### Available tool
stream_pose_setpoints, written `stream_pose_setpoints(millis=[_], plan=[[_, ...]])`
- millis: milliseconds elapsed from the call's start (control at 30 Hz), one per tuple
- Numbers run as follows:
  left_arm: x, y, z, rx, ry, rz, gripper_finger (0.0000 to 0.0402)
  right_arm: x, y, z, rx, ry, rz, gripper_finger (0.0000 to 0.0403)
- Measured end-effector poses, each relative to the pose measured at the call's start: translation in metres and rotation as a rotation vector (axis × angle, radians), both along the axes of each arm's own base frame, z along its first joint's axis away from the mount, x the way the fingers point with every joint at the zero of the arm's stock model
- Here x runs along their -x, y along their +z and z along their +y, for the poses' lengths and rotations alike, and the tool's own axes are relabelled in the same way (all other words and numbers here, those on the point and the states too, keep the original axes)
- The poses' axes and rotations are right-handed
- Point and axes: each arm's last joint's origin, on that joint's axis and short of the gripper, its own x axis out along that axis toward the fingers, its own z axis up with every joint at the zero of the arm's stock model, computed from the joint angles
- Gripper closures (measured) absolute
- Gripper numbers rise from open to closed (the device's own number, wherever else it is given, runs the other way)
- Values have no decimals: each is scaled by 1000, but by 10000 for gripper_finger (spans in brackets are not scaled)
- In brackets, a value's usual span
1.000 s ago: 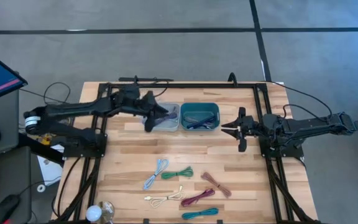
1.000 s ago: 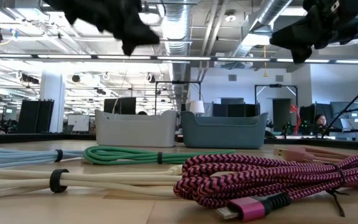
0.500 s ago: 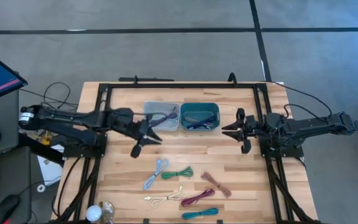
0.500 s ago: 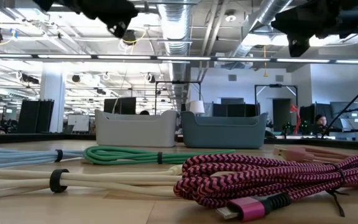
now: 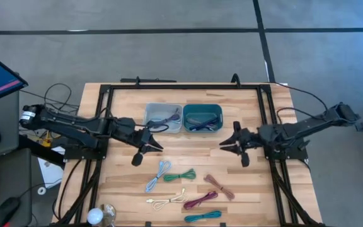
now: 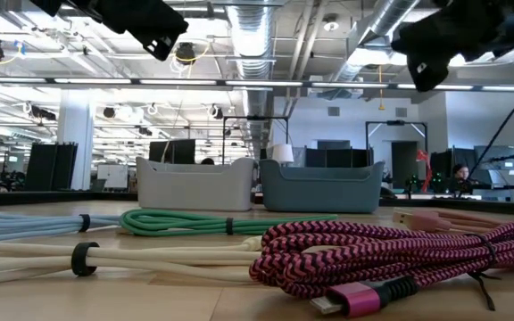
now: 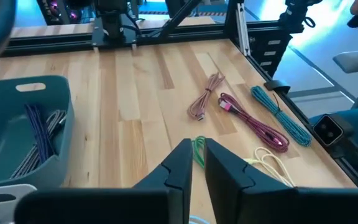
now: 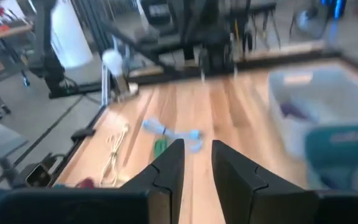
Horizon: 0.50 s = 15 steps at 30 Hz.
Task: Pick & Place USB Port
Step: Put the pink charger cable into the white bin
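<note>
Several coiled USB cables lie on the near half of the table: light blue [image 5: 158,174], green [image 5: 180,175], pink [image 5: 219,186], cream [image 5: 167,200], magenta [image 5: 200,200] and teal [image 5: 202,216]. At the far middle stand a grey bin [image 5: 164,118] and a teal bin [image 5: 202,118], each with cables inside. My left gripper [image 5: 145,148] hovers in front of the grey bin, above the light blue cable's far side; a narrow gap [image 7: 197,152] shows between its fingers and nothing is in it. My right gripper [image 5: 229,144] hovers open and empty [image 8: 197,152] in front of the teal bin.
Black frame rails [image 5: 103,145] run along the table's left, right and far sides. A white bulb-like thing [image 5: 96,217] lies at the near left corner. Bare wood [image 5: 188,148] lies between the bins and the cables.
My left gripper has swung from over the grey bin toward the table's near edge and a little down, and now hangs in front of the bin. My right gripper has shifted toward the near edge and slightly toward the table's middle. The cables have not moved.
</note>
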Motion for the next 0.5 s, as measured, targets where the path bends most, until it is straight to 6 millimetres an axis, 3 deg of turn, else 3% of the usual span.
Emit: stream_pose_setpoints(millis=[500], plan=[[0,0,0,0,0,0,368,-36,23,36,-242,-111,558,328]])
